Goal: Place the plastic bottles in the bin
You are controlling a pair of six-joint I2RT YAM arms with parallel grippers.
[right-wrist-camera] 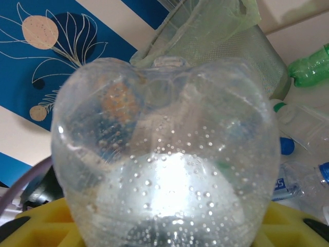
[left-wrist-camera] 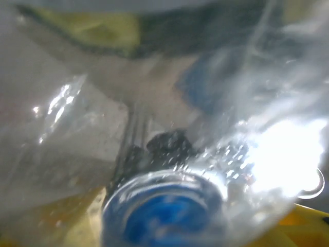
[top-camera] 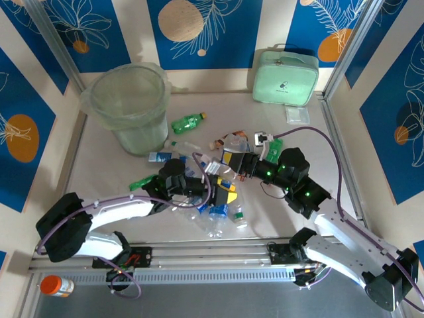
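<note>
Several crushed plastic bottles (top-camera: 215, 212) lie heaped at the middle of the table (top-camera: 99, 172), and one green bottle (top-camera: 187, 122) lies apart, just right of the bin (top-camera: 129, 109) at the far left. At the pile's far-right side the right gripper (top-camera: 228, 161) has its yellow fingers (right-wrist-camera: 46, 226) closed on a clear bottle (right-wrist-camera: 164, 154) beaded with droplets. The left gripper (top-camera: 222, 193) is in the air above the pile, against a blue-capped bottle (left-wrist-camera: 164, 216); I cannot tell whether it grips.

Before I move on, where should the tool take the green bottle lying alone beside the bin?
I'd grip the green bottle across its mid-body, straight down from above. It lies on its side, apart from the pile, cap pointing away from the bin, so both long flanks are free.
</note>
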